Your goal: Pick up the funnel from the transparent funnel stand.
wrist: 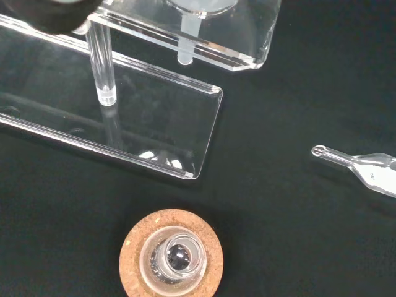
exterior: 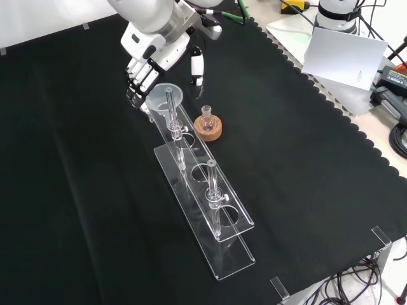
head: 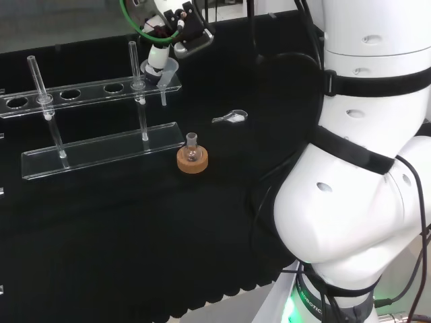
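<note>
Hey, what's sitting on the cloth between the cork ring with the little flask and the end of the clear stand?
Nothing. In the wrist view, only bare black cloth separates the cork ring from the clear stand; the small glass piece lies off to one side.

Small round glass flask upright in cork ring on black cloth of desk, near end of clear stand base. Wrist view: flask mouth open, dark spot inside, possibly reflection. Small clear glass piece lying flat on cloth, apart from cork ring. White sheet and cables beyond cloth's scalloped edge, front view.
</note>
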Controlling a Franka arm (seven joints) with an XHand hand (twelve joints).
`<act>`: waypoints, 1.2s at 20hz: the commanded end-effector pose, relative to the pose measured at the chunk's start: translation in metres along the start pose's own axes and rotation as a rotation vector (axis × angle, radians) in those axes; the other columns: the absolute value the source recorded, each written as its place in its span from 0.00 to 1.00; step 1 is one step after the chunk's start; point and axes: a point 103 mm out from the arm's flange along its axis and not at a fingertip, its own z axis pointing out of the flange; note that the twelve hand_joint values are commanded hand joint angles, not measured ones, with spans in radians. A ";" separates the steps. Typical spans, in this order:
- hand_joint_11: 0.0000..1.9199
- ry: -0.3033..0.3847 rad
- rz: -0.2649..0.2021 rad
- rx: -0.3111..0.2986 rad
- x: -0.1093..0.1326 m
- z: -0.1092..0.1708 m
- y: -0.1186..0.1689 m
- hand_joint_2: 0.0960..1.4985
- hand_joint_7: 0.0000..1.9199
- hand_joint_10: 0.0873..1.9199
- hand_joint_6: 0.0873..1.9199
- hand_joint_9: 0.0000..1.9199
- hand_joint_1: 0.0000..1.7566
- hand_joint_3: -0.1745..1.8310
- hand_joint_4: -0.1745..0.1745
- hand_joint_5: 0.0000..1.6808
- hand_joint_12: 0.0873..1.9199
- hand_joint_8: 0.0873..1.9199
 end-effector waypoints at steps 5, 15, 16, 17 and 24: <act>0.09 -0.013 0.005 0.019 0.001 0.005 0.005 0.47 0.00 0.42 0.00 0.05 0.42 0.16 0.43 0.04 0.76 0.14; 0.09 -0.024 0.016 0.031 -0.006 0.006 0.008 0.46 0.00 0.41 0.00 0.06 0.43 0.18 0.42 0.06 0.76 0.18; 0.09 -0.025 0.016 0.032 -0.006 0.006 0.009 0.46 0.00 0.41 0.00 0.06 0.43 0.18 0.42 0.07 0.76 0.18; 0.09 -0.025 0.016 0.035 -0.007 0.007 0.009 0.46 0.00 0.41 0.00 0.06 0.43 0.19 0.42 0.07 0.76 0.18; 0.10 -0.016 0.000 0.039 -0.006 0.011 0.016 0.44 0.00 0.41 0.00 0.08 0.43 0.23 0.42 0.08 0.75 0.22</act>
